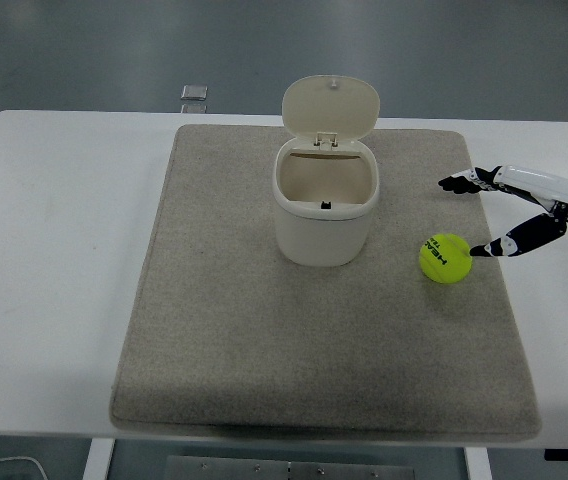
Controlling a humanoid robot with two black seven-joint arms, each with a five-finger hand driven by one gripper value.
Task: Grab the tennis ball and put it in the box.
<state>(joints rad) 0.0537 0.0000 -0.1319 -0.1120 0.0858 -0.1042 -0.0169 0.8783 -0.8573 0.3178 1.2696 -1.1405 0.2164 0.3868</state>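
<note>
Ball (445, 257), yellow-green, lies on the grey mat (264, 330) just right of the cream box (325, 205), whose lid stands open. Right hand (509, 215) reaches in from the right, fingers spread and grasping nothing, thumb tip just beside the ball above the grey mat.

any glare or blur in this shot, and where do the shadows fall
Head view: even, soft light, no hard glare; the white table looks bright but not blown out. The box and ball are sharp, print on the ball just visible. The right hand is slightly soft. Faint shadow shows on the mat around the box's base.
</note>
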